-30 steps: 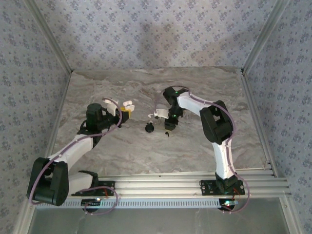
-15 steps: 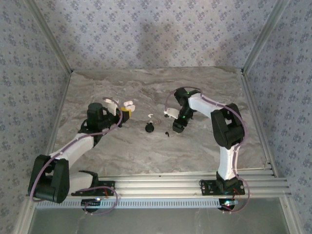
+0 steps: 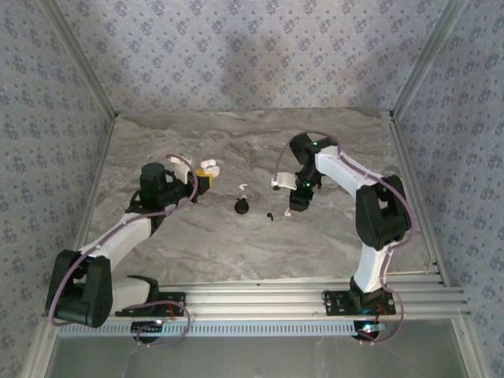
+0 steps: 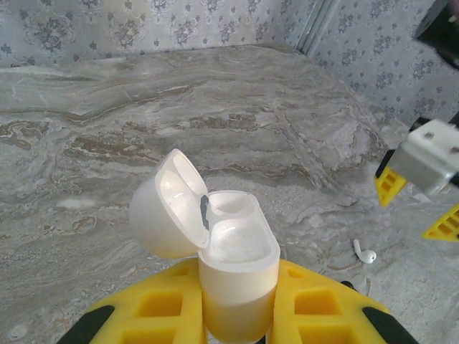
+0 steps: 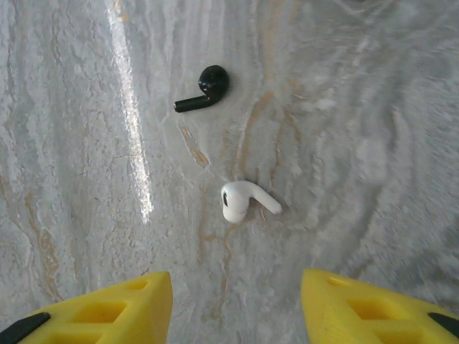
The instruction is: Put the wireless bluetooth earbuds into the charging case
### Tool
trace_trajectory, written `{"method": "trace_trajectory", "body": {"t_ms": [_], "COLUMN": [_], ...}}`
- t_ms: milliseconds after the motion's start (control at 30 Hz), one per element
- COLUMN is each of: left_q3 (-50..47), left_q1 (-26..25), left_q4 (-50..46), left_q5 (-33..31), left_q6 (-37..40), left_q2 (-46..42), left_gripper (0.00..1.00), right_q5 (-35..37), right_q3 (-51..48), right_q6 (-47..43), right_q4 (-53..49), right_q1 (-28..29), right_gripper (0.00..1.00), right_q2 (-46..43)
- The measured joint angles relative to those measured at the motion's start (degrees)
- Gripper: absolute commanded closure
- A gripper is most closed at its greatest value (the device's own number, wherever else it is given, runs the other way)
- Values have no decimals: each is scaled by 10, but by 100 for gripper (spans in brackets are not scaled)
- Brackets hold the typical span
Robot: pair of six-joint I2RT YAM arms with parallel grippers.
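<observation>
My left gripper (image 4: 237, 304) is shut on a white charging case (image 4: 233, 265), which stands upright between the yellow pads (image 4: 154, 304) with its lid (image 4: 166, 204) hinged open to the left. In the top view that gripper (image 3: 202, 175) is left of centre. One white earbud (image 4: 366, 254) lies on the marble beyond it (image 3: 243, 188). My right gripper (image 5: 237, 304) hovers open over a second white earbud (image 5: 244, 200), which lies flat between and ahead of the fingertips. A black earbud (image 5: 204, 87) lies farther off (image 3: 270, 215). In the top view the right gripper (image 3: 285, 197) is at centre right.
A small round black case (image 3: 242, 206) sits on the marble table (image 3: 197, 244) between the two grippers. Patterned walls enclose the table on three sides. An aluminium rail (image 3: 299, 295) runs along the near edge.
The right arm has swung to the right, its gripper shifting from beside the black case to above the second white earbud. The left gripper has barely moved and keeps the case.
</observation>
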Motion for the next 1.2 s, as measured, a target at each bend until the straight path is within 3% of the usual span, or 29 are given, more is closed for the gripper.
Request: {"method": "trace_trajectory", "body": {"t_ms": [200, 433, 867, 1200], "left_q3": [1, 9, 12, 13], "left_q1": [0, 0, 0, 0], "left_q4": [-1, -7, -16, -17], "left_q5": [4, 6, 7, 13], "left_q6": [0, 5, 5, 5], "left_q2": [3, 3, 7, 9], "left_gripper": [88, 88, 88, 88], "right_q5": [24, 28, 17, 5], "right_q3": [-41, -60, -61, -82], "right_q6": [-145, -214, -233, -191], "right_q4": [41, 113, 120, 100], "right_q1": [9, 14, 23, 17], "right_gripper": [46, 44, 49, 56], "right_q2": [20, 27, 54, 39]}}
